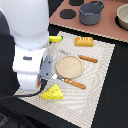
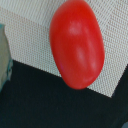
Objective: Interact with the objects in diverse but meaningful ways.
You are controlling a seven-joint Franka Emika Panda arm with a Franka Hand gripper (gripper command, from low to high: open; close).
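Observation:
The red tomato (image 2: 77,44) fills the wrist view and lies on the woven mat (image 2: 30,35) near its corner, by the black table. In the exterior view the arm hides it. My gripper (image 1: 46,69) hangs low over the mat's left part, mostly covered by the white arm; a grey piece (image 2: 4,57) at the wrist view's edge may be a finger. The yellow banana (image 1: 56,38) and the bread loaf (image 1: 84,41) lie at the mat's far side. The cheese wedge (image 1: 52,92) lies at the near side, just by the gripper.
A round tan plate (image 1: 68,65) sits mid-mat, with an orange-handled fork (image 1: 88,58) beyond it and an orange-handled knife (image 1: 72,82) in front. A brown board (image 1: 107,27) at the back holds a grey pot (image 1: 91,12), a bowl (image 1: 123,17) and black discs (image 1: 66,13).

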